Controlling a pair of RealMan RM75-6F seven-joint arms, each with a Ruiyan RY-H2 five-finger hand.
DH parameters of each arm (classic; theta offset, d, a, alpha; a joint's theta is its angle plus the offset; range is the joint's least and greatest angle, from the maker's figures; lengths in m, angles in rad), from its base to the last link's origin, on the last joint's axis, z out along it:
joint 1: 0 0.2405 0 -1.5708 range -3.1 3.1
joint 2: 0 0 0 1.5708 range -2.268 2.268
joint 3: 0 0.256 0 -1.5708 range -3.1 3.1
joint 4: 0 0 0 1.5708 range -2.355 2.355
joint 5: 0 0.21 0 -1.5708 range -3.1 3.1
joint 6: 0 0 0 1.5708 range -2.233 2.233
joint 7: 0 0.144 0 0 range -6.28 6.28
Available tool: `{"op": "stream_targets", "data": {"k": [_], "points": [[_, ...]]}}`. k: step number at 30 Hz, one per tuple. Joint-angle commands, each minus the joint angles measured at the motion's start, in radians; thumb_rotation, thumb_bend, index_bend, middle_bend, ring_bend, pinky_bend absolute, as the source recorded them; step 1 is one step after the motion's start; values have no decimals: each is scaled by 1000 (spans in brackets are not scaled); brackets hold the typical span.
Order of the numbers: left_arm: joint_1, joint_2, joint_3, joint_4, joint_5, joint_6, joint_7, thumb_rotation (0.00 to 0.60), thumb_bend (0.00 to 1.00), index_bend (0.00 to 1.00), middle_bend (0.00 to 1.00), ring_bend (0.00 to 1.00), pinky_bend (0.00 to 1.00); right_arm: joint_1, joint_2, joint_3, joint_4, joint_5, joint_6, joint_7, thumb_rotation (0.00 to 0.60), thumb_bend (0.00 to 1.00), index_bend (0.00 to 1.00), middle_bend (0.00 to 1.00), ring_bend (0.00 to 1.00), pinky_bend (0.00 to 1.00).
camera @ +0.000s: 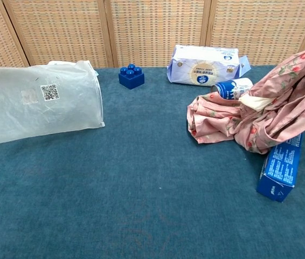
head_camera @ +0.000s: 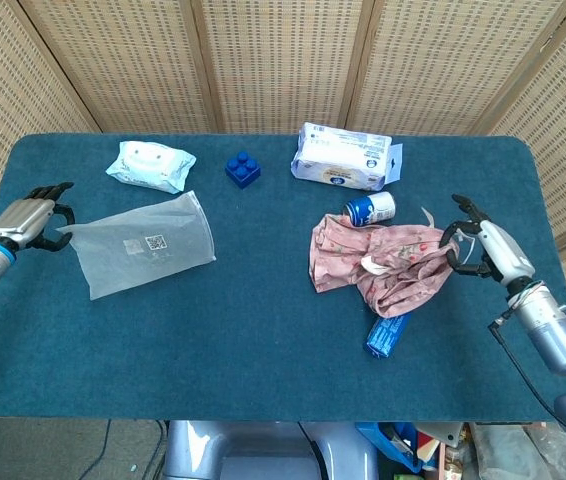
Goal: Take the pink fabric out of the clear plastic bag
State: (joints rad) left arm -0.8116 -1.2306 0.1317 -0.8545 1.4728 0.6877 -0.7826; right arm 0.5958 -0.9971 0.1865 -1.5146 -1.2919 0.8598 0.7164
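Observation:
The clear plastic bag (head_camera: 141, 254) (camera: 36, 108) hangs flat and empty at the left side of the table, its left corner pinched by my left hand (head_camera: 27, 221). The pink flowered fabric (head_camera: 378, 264) (camera: 251, 118) is outside the bag on the right, its lower folds resting on the table. My right hand (head_camera: 481, 249) holds its right end well above the table. In the chest view both hands are almost entirely out of frame.
A blue box (head_camera: 387, 334) (camera: 279, 169) lies partly under the fabric. A blue-and-white can (head_camera: 370, 208) (camera: 233, 88) lies behind it. At the back stand a white wipes pack (head_camera: 347, 157), a blue toy brick (head_camera: 243, 168) and a teal wipes pack (head_camera: 150, 165).

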Motion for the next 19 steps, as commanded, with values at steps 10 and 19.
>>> {"op": "stream_targets", "data": {"k": [10,19], "points": [[230,65,-147,-227,-198,372,310,600,49,0,0,0,0,-157,-29,-47,-24,-25,364,-520,597,0,0,0,0,0],[530,116,-127,-658,-243,829,696,600,49,0,0,0,0,-377,-117,-147,-21,-154,692,-685,600,0,0,0,0,0]]}}
